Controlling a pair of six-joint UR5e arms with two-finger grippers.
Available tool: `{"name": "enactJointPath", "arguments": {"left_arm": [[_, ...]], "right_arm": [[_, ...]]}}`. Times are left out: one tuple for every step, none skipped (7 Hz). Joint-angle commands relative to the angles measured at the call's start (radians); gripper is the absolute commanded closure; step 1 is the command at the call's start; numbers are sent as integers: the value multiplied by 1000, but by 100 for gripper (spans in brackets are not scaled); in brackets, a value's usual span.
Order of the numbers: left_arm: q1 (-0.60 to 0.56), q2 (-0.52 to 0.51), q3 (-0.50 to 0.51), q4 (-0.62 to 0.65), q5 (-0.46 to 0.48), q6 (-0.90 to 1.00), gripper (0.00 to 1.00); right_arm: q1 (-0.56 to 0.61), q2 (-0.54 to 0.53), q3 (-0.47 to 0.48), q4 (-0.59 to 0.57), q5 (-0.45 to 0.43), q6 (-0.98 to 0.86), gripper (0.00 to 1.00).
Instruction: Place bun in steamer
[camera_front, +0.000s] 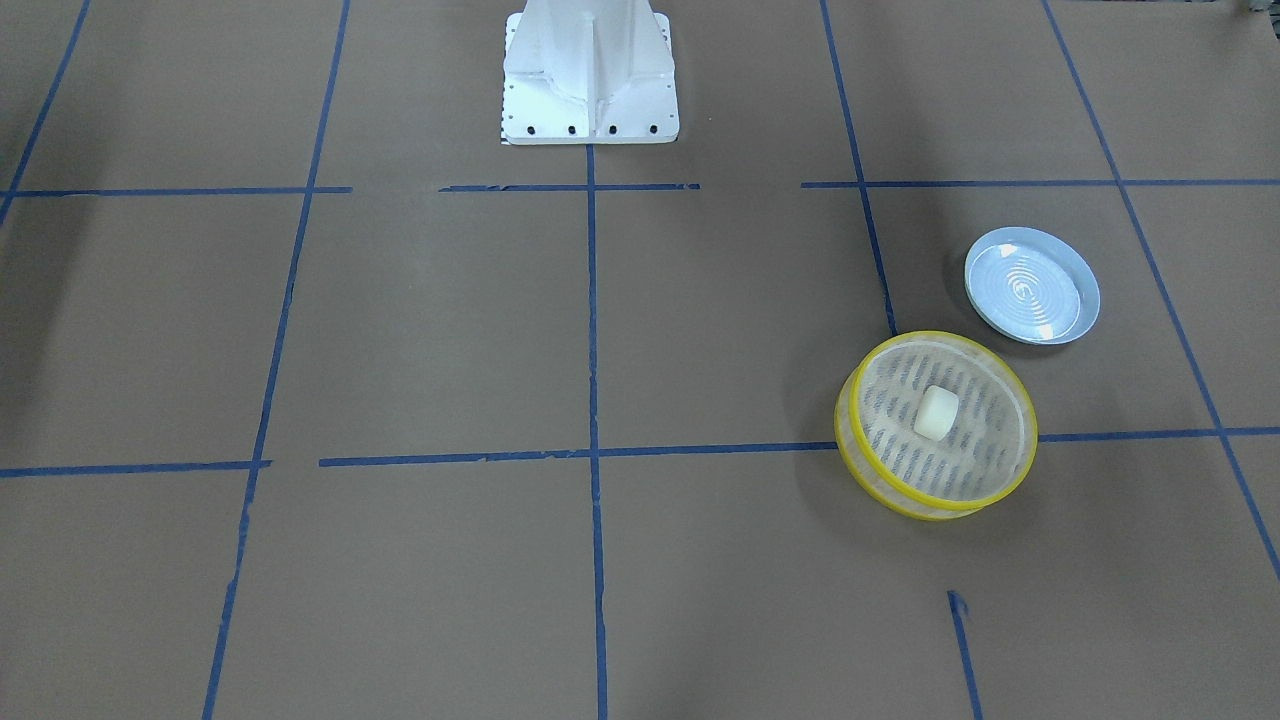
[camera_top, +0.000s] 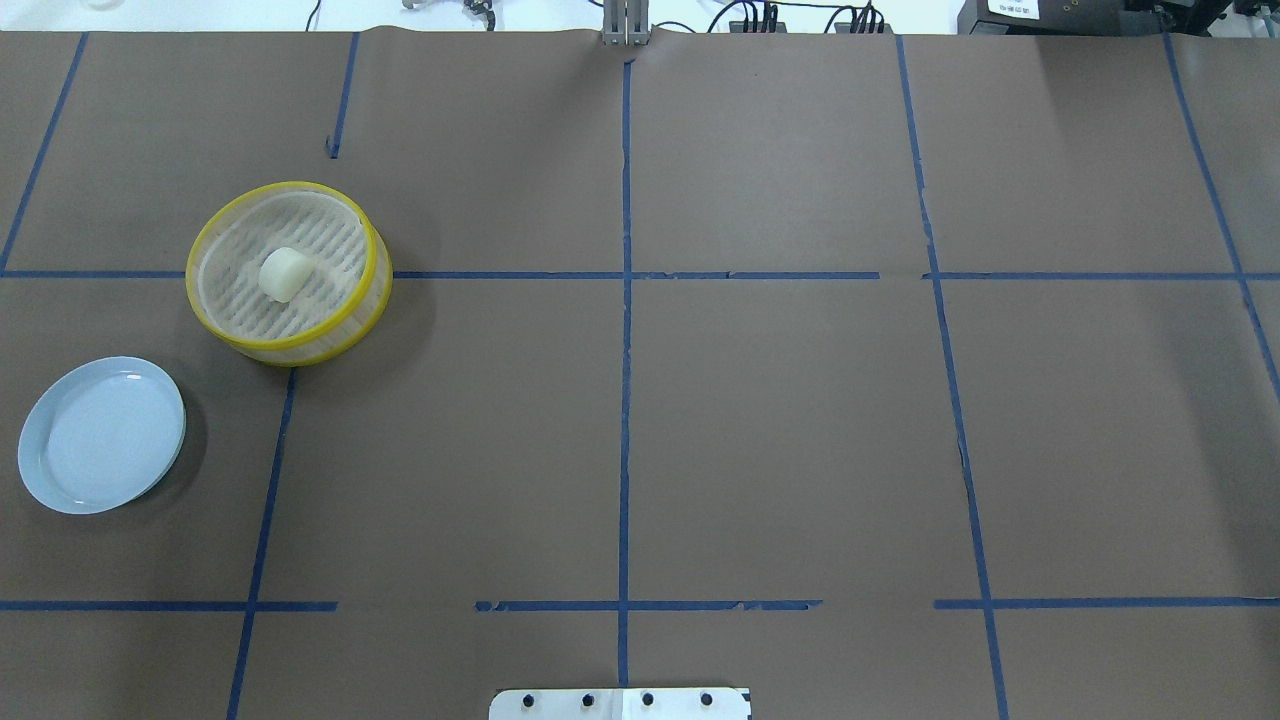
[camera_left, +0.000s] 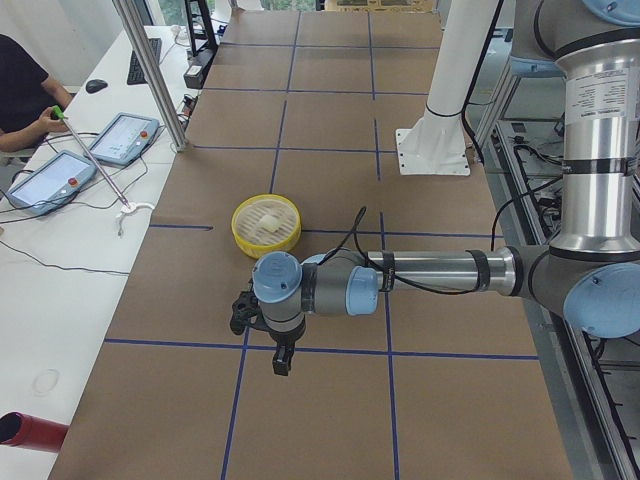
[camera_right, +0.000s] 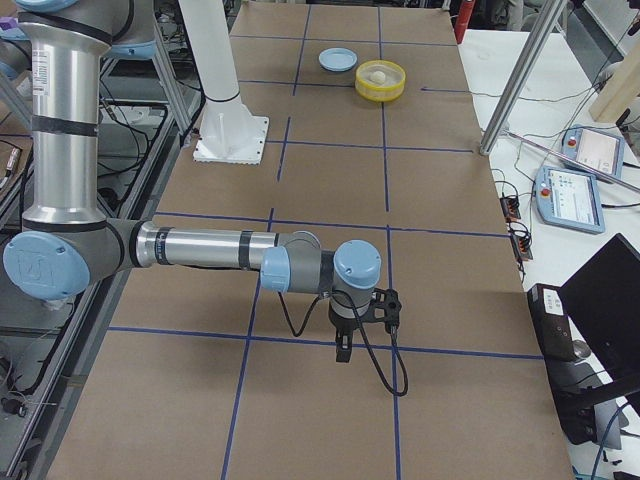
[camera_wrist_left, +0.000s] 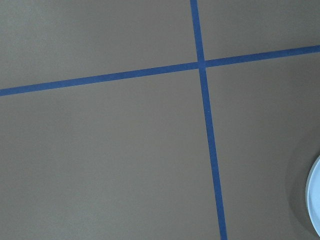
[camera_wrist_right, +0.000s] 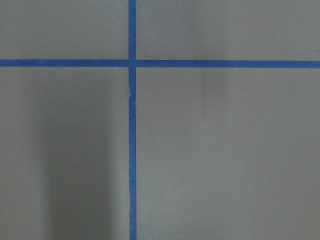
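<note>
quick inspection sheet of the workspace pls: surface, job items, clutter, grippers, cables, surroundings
surface: brown paper table, blue tape grid.
job's things: bun lies inside the steamer, on its slotted floor.
clutter: pale blue plate beside the steamer, not touching it.
grippers: left gripper and right gripper hang over the table, neither at the steamer; fingers' state cannot be told.
cables: right-wrist cable loops loose; left-arm cable arcs off the forearm.
surroundings: operator and teach pendants at a side desk.
</note>
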Motion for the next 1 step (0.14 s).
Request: {"name": "enactJointPath", "arguments": {"left_arm": [[-4,-3,0,0,-2,1,0]], "right_arm": [[1,0,0,0,0,0,0]]}}
